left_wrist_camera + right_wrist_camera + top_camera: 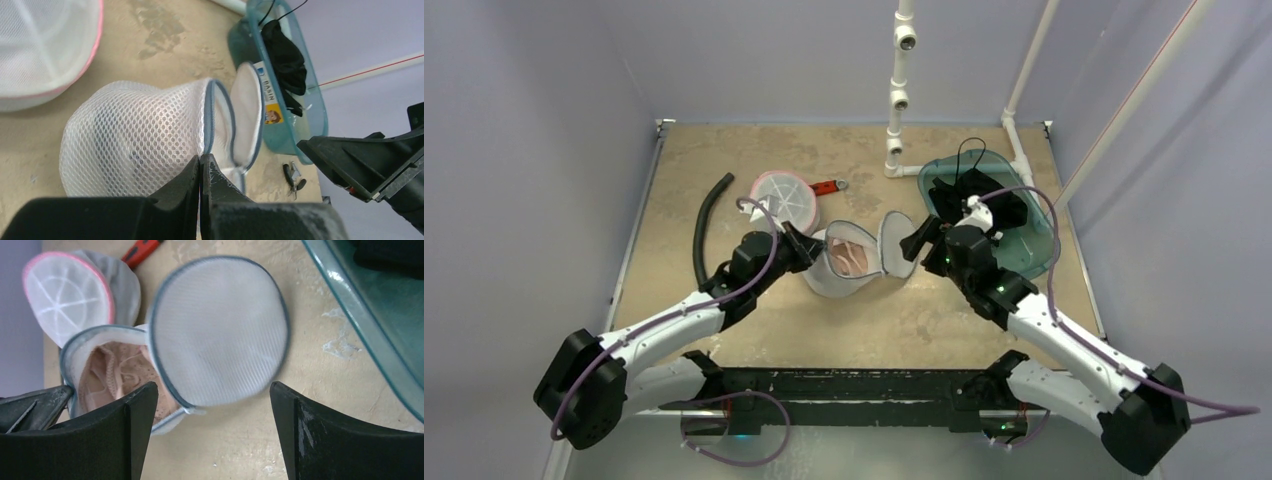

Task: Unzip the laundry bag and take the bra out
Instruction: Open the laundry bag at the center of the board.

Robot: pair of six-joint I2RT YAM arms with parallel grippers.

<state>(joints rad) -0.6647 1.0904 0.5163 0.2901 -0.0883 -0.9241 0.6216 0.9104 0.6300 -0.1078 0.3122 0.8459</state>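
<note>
The white mesh laundry bag (839, 272) with a grey-blue zip lies mid-table, unzipped, its round lid (895, 243) flipped open to the right. The pink bra (851, 256) sits inside; it shows in the right wrist view (117, 375). My left gripper (802, 248) is shut on the bag's zippered rim; in the left wrist view its closed tips (200, 161) pinch the mesh (135, 135) at the zip. My right gripper (914, 243) is open and empty beside the lid; in the right wrist view its gripper (214, 395) hovers over the lid (220, 330).
A second mesh bag with a pink rim (782, 197) lies behind the left gripper, with a red-handled tool (826, 187) beside it. A black hose (706, 225) curves at the left. A teal basin (1014, 215) holding dark items stands at the right. White pipes (900, 90) rise at the back.
</note>
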